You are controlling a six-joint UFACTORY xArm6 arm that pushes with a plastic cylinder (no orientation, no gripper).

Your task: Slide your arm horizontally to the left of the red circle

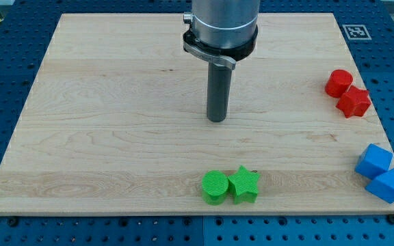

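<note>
The red circle (338,83) sits near the board's right edge, touching a red star-like block (353,102) just below and right of it. My tip (217,119) rests on the board near the middle, well to the left of the red circle and slightly lower in the view. It touches no block. The arm's grey body comes down from the view's top centre.
A green circle (215,186) and a green star (243,184) sit side by side near the bottom edge, below my tip. Two blue blocks (374,161) (387,185) lie at the lower right corner. The wooden board (115,123) lies on a blue perforated table.
</note>
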